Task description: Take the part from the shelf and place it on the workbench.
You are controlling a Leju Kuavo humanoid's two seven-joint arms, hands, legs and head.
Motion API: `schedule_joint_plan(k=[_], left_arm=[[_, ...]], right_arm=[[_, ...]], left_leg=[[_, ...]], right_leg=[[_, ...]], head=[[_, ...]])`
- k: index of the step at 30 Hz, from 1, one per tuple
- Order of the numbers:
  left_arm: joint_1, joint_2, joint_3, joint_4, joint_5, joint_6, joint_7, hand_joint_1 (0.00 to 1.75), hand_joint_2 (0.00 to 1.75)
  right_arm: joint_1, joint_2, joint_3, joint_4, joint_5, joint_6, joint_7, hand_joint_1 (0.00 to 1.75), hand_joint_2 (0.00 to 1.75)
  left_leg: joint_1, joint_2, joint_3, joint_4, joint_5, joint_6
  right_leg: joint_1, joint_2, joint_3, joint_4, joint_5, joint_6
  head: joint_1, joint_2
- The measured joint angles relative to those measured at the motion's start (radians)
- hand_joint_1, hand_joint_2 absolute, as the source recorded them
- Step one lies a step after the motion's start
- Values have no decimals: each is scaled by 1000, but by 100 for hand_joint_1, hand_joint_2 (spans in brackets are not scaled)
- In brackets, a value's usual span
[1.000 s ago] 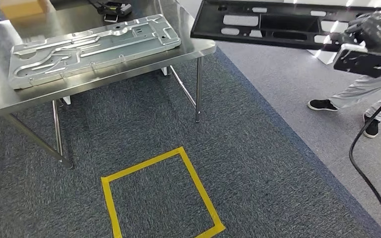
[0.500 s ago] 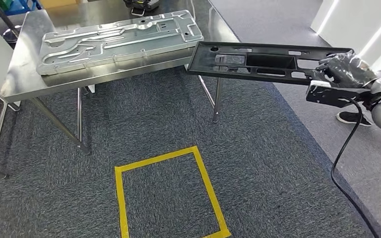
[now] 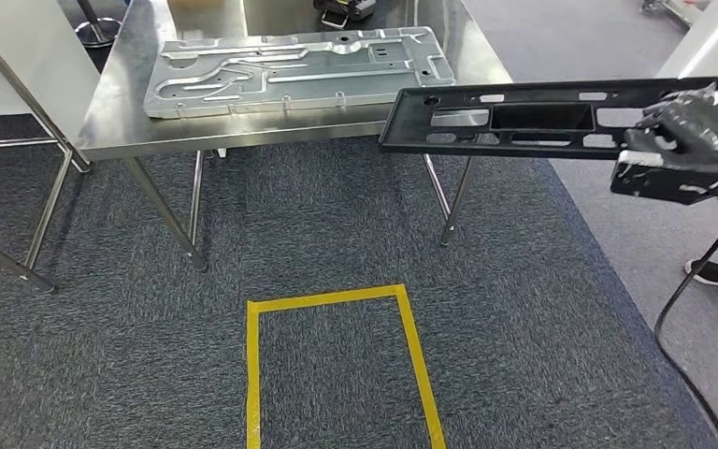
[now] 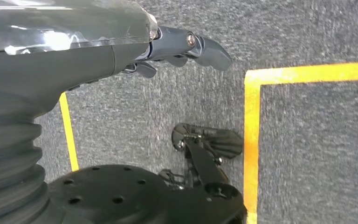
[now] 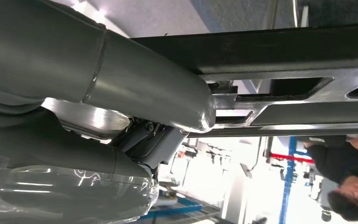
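The black part covers the workbench near corner and one leg top. The right hand (under clear wrap) hides its grip on the part. The tool is cropped by the frame edge.

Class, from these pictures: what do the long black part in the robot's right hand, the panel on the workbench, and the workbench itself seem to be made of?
Black part: probably moulded plastic, matt black with cut-out slots and dull highlights.
Embossed panel: likely stamped sheet metal, pale silver with pressed ribs.
Workbench: looks like stainless steel, with a brushed reflective top and shiny tubular legs.
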Motion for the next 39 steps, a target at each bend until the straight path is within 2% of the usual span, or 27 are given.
schedule_joint_plan(k=[1, 3, 4, 5, 7, 8, 10, 12, 13, 14, 15, 16, 18, 20, 21, 23, 25, 27, 28, 29, 30, 31, 33, 34, 35, 37, 39], left_arm=[[1, 0, 0, 0, 1, 1, 1, 0, 175], [1, 0, 0, 0, 2, 4, 4, 0, 175], [0, 0, 0, 0, 1, 6, 5, 0, 175], [0, -1, 0, 0, 0, 8, 6, 0, 175], [3, 0, -1, 0, -2, 10, 9, 0, 175], [5, 0, -1, 0, -3, 10, 11, 0, 175], [8, 0, -2, 0, -4, 9, 12, 0, 175], [8, -1, -3, 0, -3, 4, 10, 0, 175], [8, -1, -3, 0, -2, 0, 8, 0, 175], [8, -2, -3, 0, -1, -4, 5, 0, 175], [9, -2, -3, 0, -1, -9, 3, 0, 175], [10, -2, -4, 0, -5, -13, 1, 0, 175], [9, -2, -8, 0, -18, -19, -4, 0, 175], [6, -1, -16, 0, -37, -17, -9, 0, 175], [6, -1, -22, 0, -45, -13, -12, 0, 175], [8, -1, -33, 0, -60, 4, -16, 0, 175], [10, -2, -43, 0, -72, 27, -17, 0, 175], [7, -3, -53, 0, -74, 40, -14, 0, 175], [6, -4, -56, 0, -70, 40, -14, 0, 175], [6, -4, -58, 0, -67, 37, -16, 0, 175], [7, -4, -58, 0, -63, 33, -20, 0, 175], [8, -5, -58, 0, -58, 29, -24, 0, 175], [9, -6, -58, 0, -51, 26, -29, 0, 175], [9, -6, -58, 0, -49, 26, -32, 0, 175], [9, -6, -58, 0, -47, 26, -33, 0, 175], [10, -7, -58, 0, -44, 27, -35, 0, 175], [11, -7, -58, 0, -41, 28, -35, 0, 175]], right_arm=[[-54, -4, 9, 0, -2, 37, 0, 164, 0], [-165, -5, 37, 4, -5, 78, 1, 164, 0], [-213, -6, 56, 8, -11, 88, 4, 164, 0], [-250, -8, 75, 11, -21, 94, 8, 164, 0], [-298, -19, 112, 10, -57, 95, 24, 164, 0], [-313, -28, 130, 6, -78, 93, 32, 164, 0], [-336, -53, 165, -4, -118, 85, 48, 164, 0], [-352, -75, 193, -12, -140, 71, 54, 164, 0], [-357, -82, 205, -14, -145, 64, 56, 164, 0], [-360, -87, 217, -15, -150, 59, 57, 164, 0], [-361, -89, 228, -16, -153, 56, 58, 164, 0], [-363, -91, 239, -17, -156, 54, 58, 164, 0], [-373, -93, 258, -18, -160, 53, 58, 164, 0], [-393, -94, 275, -18, -166, 50, 58, 164, 0], [-401, -94, 283, -17, -170, 46, 58, 164, 0], [-410, -94, 301, -16, -178, 39, 58, 164, 0], [-415, -95, 320, -15, -191, 34, 55, 164, 0], [-420, -98, 339, -13, -223, 32, 45, 164, 0], [-421, -100, 350, -12, -252, 33, 39, 164, 0], [-419, -102, 361, -11, -284, 35, 34, 164, 0], [-415, -104, 374, -11, -319, 37, 32, 164, 0], [-410, -108, 386, -12, -348, 37, 31, 164, 0], [-400, -118, 405, -15, -374, 21, 31, 164, 0], [-395, -120, 414, -15, -373, 6, 32, 164, 0], [-389, -121, 422, -15, -367, -13, 33, 164, 0], [-373, -119, 434, -11, -352, -50, 35, 164, 0], [-356, -118, 440, -7, -345, -79, 37, 164, 0]], left_leg=[[0, -11, 1, 5, -3, -2], [-1, -32, -3, 17, -8, -9], [-1, -41, -8, 22, -9, -14], [0, -51, -14, 25, -9, -20], [3, -73, -19, 24, -5, -31], [2, -69, -21, 28, -7, -37], [-1, -26, -43, 74, -35, -49], [6, 26, -100, 189, -87, -59], [12, 36, -131, 250, -107, -62], [17, 41, -152, 288, -113, -65], [20, 44, -155, 290, -101, -66], [22, 48, -138, 252, -73, -65], [17, 76, -70, 116, -17, -55], [6, 100, -28, 30, -7, -41], [3, 101, -25, 18, -15, -35], [5, 81, -11, 2, -9, -22], [9, 63, 12, -14, 1, -11], [9, 48, 22, -21, 3, -6], [9, 42, 23, -20, 1, -4], [9, 34, 24, -19, -1, -3], [8, 27, 26, -18, -4, -3], [8, 20, 29, -16, -8, -3], [9, 7, 35, -10, -18, -8], [8, 2, 36, -6, -22, -13], [8, -2, 34, -3, -25, -18], [6, -5, 30, 3, -28, -28], [3, -4, 34, 2, -31, -24]], right_leg=[[-1, 5, 20, -52, 40, 0], [-7, 40, 74, -178, 99, -1], [-8, 56, 91, -219, 111, -3], [-7, 66, 97, -235, 109, -6], [-5, 51, 99, -240, 109, -16], [-6, 39, 104, -243, 109, -22], [-9, 12, 113, -250, 109, -35], [-5, -13, 120, -251, 105, -44], [-3, -24, 123, -251, 103, -45], [-2, -34, 127, -251, 100, -45], [-2, -43, 131, -251, 97, -44], [-2, -52, 136, -251, 93, -42], [0, -70, 147, -252, 83, -36], [2, -86, 157, -258, 76, -24], [3, -92, 162, -258, 78, -16], [0, -98, 174, -258, 84, 0], [-5, -69, 168, -229, 64, 9], [-5, -23, 112, -131, 8, 10], [-3, -10, 73, -72, -15, 11], [-1, -4, 40, -29, -24, 12], [-1, -2, 21, -19, -13, 13], [-1, -1, 20, -45, 19, 12], [-1, 2, 53, -164, 106, 7], [2, 3, 68, -216, 126, 2], [5, 5, 77, -250, 138, -6], [9, 5, 79, -265, 139, -18], [8, 6, 83, -268, 153, -21]], head=[[0, 0], [0, 0], [0, 0], [0, 0], [0, 0], [0, 0], [0, 0], [-1, 0], [-1, 0], [-1, 0], [-1, 0], [-1, 0], [-1, 0], [-1, 0], [-1, 0], [-1, 0], [-1, 0], [-1, 0], [-1, 0], [-1, 0], [-1, 0], [-1, 0], [-1, 0], [-1, 0], [-1, 0], [0, 0], [0, 0]])
